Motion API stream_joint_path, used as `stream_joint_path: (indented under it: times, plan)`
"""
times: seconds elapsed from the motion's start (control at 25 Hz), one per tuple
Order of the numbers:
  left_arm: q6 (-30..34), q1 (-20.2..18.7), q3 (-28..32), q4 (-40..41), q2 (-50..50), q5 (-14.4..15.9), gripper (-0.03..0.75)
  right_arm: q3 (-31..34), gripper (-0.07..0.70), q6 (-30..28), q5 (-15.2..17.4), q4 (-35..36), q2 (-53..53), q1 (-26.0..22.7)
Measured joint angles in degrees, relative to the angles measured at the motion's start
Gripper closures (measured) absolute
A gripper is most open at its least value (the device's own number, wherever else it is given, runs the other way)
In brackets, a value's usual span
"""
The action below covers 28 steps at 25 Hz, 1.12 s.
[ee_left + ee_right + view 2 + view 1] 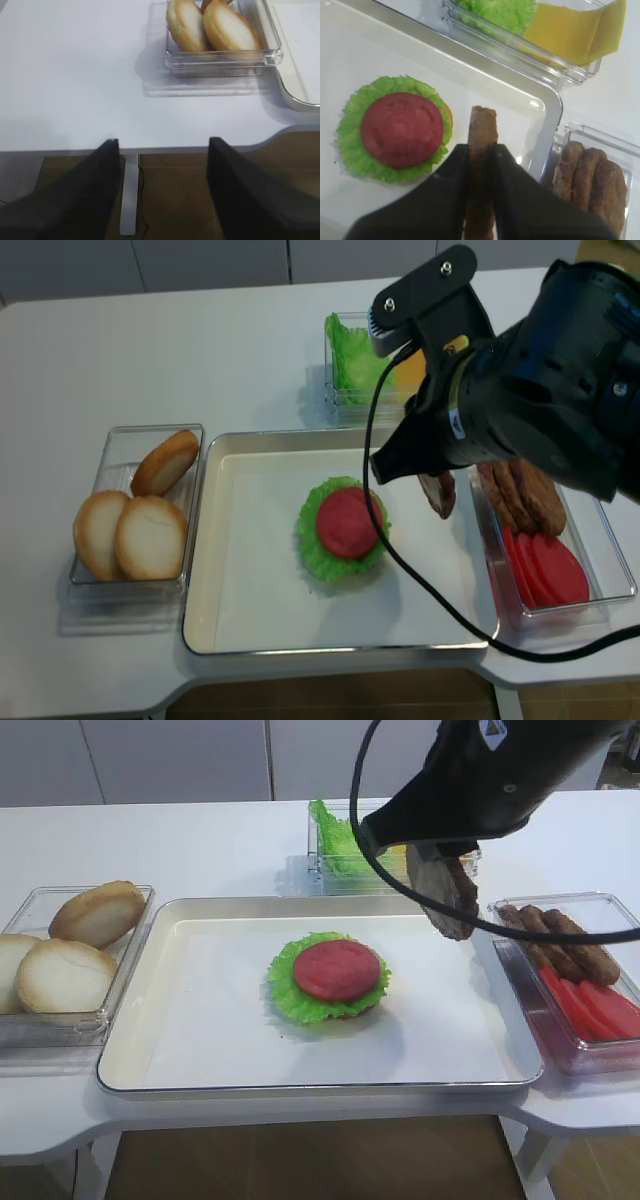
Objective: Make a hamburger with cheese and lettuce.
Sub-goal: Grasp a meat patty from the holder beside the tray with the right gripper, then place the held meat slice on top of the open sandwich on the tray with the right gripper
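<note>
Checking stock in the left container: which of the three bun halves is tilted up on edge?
The rear bun half, browner and leaning on the two pale ones lying flatter.

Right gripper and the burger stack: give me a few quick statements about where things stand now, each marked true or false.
1. The right gripper is shut on a brown patty. True.
2. The patty already lies on the hamburger. False: it hangs edge-on above the tray, to the right of the stack.
3. The stack's top layer is a red slice. True.
4. A cheese slice is on the stack. False: the cheese is in the clear box beside the lettuce.
5. The left gripper holds a bun. False: it is open and empty, at the table edge.
</note>
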Motion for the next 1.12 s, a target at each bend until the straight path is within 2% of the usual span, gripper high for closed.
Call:
stream_joint_path:
  times: [0.2,0.52,0.76,1.12]
  plan:
    - [0.0,0.0,0.0,0.0,0.0,0.0,0.3,-1.3,0.512,-0.9,-1.2,-0.1,1.8,0.0]
    - [0.0,0.0,0.0,0.0,0.0,0.0,0.3,-8.1,0.512,-4.9,0.2,1.3,8.9,0.0]
    - [0.0,0.0,0.0,0.0,0.0,0.0,0.3,-8.4,0.512,-6.4,0.9,1.2,11.9,2.4]
    - [0.0,0.0,0.0,0.0,0.0,0.0,0.3,-8.5,0.512,-6.4,0.9,-3.7,15.6,5.0]
